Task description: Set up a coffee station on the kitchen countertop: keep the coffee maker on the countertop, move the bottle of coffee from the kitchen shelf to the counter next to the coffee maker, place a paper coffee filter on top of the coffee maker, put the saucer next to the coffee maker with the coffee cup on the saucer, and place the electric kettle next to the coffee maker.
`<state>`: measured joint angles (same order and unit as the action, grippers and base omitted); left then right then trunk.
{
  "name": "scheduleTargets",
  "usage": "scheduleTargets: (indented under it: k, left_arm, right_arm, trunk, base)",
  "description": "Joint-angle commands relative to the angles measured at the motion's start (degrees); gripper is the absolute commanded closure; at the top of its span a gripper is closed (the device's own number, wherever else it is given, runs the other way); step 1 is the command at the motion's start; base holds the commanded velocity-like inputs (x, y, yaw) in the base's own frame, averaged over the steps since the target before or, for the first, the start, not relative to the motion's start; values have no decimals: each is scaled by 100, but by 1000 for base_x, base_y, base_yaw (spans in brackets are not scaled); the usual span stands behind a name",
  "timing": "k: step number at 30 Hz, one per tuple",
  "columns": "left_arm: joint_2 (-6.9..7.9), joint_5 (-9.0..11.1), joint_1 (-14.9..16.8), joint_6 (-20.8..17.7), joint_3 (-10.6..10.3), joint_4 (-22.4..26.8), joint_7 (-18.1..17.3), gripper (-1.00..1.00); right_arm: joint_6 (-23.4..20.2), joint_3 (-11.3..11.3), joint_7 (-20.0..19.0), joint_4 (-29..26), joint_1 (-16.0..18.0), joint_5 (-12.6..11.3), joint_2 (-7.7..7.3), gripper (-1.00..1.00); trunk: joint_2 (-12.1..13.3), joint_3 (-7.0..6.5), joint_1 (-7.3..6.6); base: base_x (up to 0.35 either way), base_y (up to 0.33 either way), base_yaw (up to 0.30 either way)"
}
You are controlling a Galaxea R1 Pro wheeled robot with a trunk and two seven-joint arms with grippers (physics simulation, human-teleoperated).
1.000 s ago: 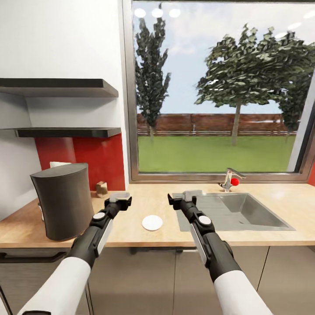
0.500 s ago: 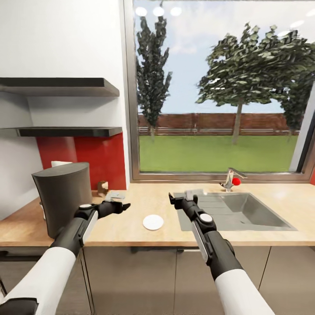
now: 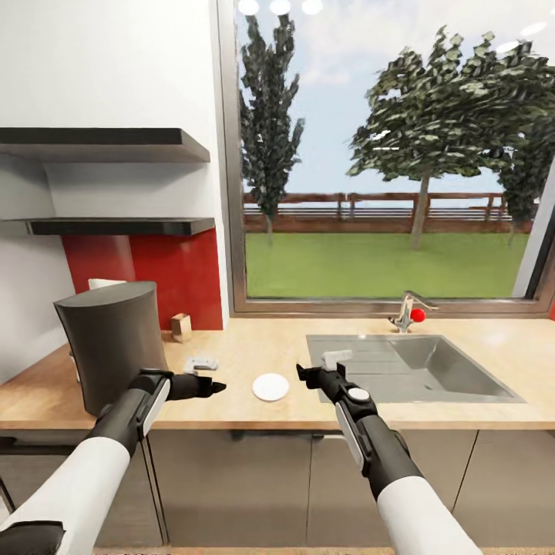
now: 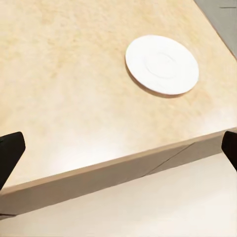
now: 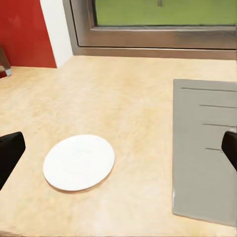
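On counter: saucer (image 3: 270, 386) lies flat near the front edge, between the two grippers; also in left wrist view (image 4: 162, 64) and right wrist view (image 5: 79, 162).
Coffee maker: dark cylinder (image 3: 114, 347) at the counter's left end, well apart from the saucer.
Left gripper: (image 3: 206, 386) low over the counter, turned sideways toward the saucer; fingers spread wide, nothing held, tips at the wrist view's sides.
Right gripper: (image 3: 317, 373) hovers at the sink's (image 3: 432, 371) near left corner; fingers apart, empty.
Step in hand: likely picking up the saucer to bring it beside the coffee maker.
How to do it well: saucer is thin and flat, so pinch the rim with one finger sliding under the lip; come in low, keep it level.
Edges: saucer sits near the counter's front edge (image 4: 123, 168); a push outward could tip it off. Sink rim close on the right side.
Open room: bare wood between saucer and coffee maker; a small brown box (image 3: 181, 327) lies nearby.
Other task things: cup, kettle, filter, bottle not identifiable.
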<state>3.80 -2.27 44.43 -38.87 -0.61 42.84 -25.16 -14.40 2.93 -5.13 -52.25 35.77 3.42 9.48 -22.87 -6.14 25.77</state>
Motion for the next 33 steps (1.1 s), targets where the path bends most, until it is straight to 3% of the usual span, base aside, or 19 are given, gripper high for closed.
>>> scheduleTargets:
  k: [1,7,15,19,23,26,33]
  left_arm:
    - [4,-25,2,-24,-7,18,-27,-100]
    - [9,-31,11,-41,-9,61,-29,-100]
    - [-6,-28,18,-50,3,58,-24,-100]
    - [-11,-9,266,-452,4,26,-31,-100]
    - [-76,44,749,-1077,8,-23,-44,-100]
    - [-100,50,873,-1287,8,-16,-49,-100]
    - [-81,123,859,-1372,21,-20,-108,-100]
  right_arm:
    - [-42,-8,-24,-1,1,36,2,-100]
    - [-679,-7,-23,-7,1,29,1,-100]
    - [-813,16,-23,1,-1,21,9,-100]
    - [-832,22,-25,-10,-2,19,10,-100]
    - [-866,31,-31,-7,-1,19,10,-100]
    - [-870,38,-32,-1,-1,19,12,-100]
    - [-923,46,-39,57,-4,19,9,-100]
  trunk:
    - [-5,12,2]
    - [-5,66,2]
    - [-5,139,2]
    - [-5,175,2]
    - [-5,207,2]
    - [-5,217,2]
    - [-5,220,2]
  base:
    - [0,0,0]
    - [83,0,0]
    - [302,0,0]
    - [332,0,0]
    - [333,0,0]
    - [280,0,0]
    - [49,0,0]
